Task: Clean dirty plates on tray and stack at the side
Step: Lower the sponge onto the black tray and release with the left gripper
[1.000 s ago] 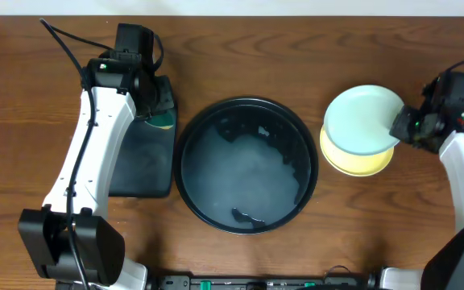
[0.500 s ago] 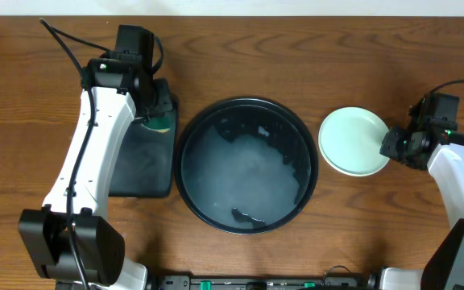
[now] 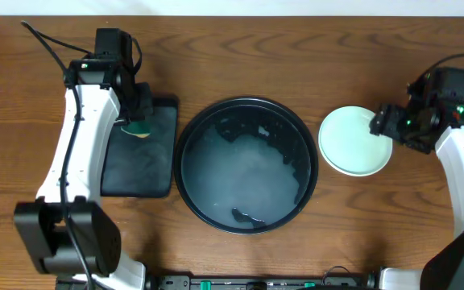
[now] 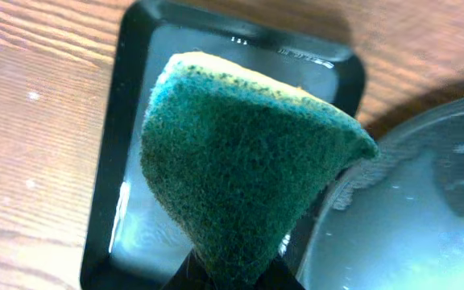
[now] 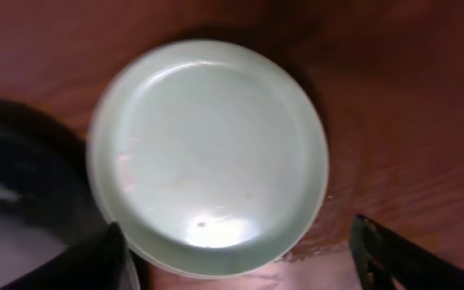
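A pale mint plate (image 3: 353,141) lies flat on the table right of the tray (image 3: 246,100), which is large, round and black and holds cloudy water. Whatever lies under the plate is hidden. My right gripper (image 3: 389,129) hovers over the plate's right edge, open. In the right wrist view its dark fingers (image 5: 377,250) stand wide to either side of the plate (image 5: 208,153), touching nothing. My left gripper (image 3: 139,127) is shut on a green sponge (image 4: 240,161), which it holds above the small rectangular tray (image 4: 135,97).
The small rectangular black tray (image 3: 139,173) lies just left of the round tray, and its wet floor shines. The round tray's rim (image 4: 425,201) shows at the right of the left wrist view. Bare wooden table surrounds everything.
The right gripper set the mint plate down on the yellow one, opened and drew back a little. The left arm shifted left with the sponge.
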